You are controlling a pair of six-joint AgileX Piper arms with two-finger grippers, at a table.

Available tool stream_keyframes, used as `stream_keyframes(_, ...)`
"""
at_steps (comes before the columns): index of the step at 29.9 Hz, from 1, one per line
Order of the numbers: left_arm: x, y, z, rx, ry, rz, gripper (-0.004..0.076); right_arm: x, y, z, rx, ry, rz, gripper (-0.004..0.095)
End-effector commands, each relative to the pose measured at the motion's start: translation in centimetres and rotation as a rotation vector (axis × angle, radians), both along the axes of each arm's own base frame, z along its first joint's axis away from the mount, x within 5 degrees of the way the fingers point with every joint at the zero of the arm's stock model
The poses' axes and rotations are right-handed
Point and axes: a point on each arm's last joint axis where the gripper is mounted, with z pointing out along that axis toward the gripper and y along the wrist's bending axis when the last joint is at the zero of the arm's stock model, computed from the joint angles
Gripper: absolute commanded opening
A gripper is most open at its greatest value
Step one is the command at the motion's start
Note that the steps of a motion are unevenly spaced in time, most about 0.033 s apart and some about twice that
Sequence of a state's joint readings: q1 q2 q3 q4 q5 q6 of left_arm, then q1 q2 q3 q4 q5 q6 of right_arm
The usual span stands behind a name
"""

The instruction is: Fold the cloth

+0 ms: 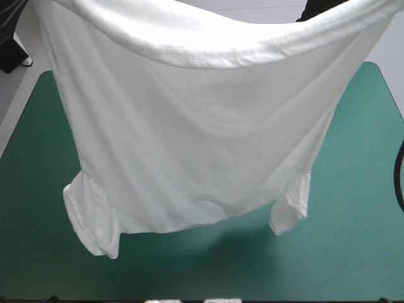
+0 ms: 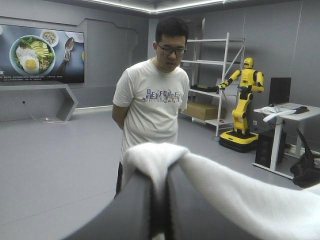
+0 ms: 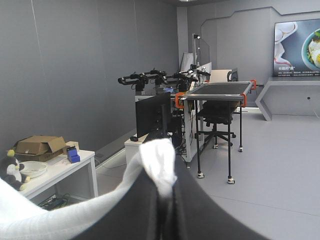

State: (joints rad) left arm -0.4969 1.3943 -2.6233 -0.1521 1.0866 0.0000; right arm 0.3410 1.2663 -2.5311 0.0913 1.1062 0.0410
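Observation:
The white T-shirt (image 1: 202, 139) hangs spread wide in the air above the teal-green table (image 1: 353, 208). Its hem runs across the top and both short sleeves dangle at the bottom corners, just over the cover. Both arms are raised and mostly out of frame in the high view. In the left wrist view my left gripper (image 2: 159, 172) is shut on the T-shirt (image 2: 240, 195), a fold bunched over its fingertips. My right gripper (image 3: 162, 175) is likewise shut on the T-shirt (image 3: 30, 215), with a white tuft standing above the black fingers (image 3: 197, 210).
The hanging cloth covers most of the table's middle and far side. Teal-green cover shows along the near edge and at both sides. A person stands beyond the table, not over it.

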Motion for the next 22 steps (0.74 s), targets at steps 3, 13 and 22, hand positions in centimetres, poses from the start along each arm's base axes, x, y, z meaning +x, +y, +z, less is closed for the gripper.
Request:
stream_keyframes(3, 0.4, 0.1, 0.8, -0.048, -0.078, 0.033, -0.001, 2.3, 0.7, 0.3, -0.002, -0.024, -0.019, -0.0003)
stream_keyframes(13, 11.2, -3.2, -1.5, 0.075, -0.096, 0.31, -0.001, 13.9, 2.7, -1.8, -0.087, 0.015, -0.257, -0.0003)
stream_keyframes(22, 17.0, -6.0, -2.4, 0.092, -0.326, 0.408, -0.001, 20.7, 5.1, -2.6, -0.065, -0.175, -0.293, -0.0003)
